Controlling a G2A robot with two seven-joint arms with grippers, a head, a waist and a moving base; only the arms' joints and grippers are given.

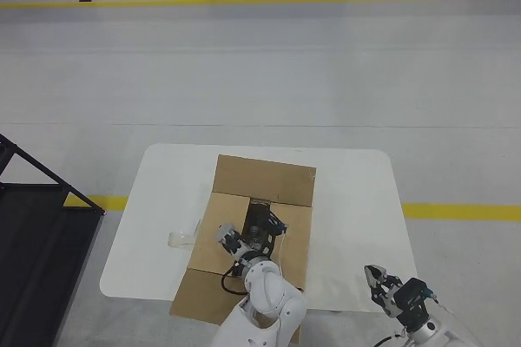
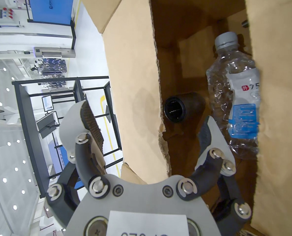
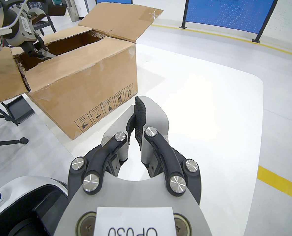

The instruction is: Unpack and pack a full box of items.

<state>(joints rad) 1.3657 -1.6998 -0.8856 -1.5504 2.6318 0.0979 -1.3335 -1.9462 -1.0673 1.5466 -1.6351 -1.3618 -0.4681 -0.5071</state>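
— Over the box (image 3: 87,74), the left gripper (image 2: 146,114) hangs with jaws apart, astride one wall.
— Inside?
— Bottle (image 2: 234,99) and black cylinder (image 2: 182,108), just beside each other. The right gripper (image 3: 138,114), pinched together and empty, sits above the table (image 3: 210,99).

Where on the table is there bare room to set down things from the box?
Widest bare patch: the table between the cardboard box and the table's edge on the robot's right. The strip left of the box is narrower and holds a clear item. Inside the box is crowded: water bottle, black cylinder.
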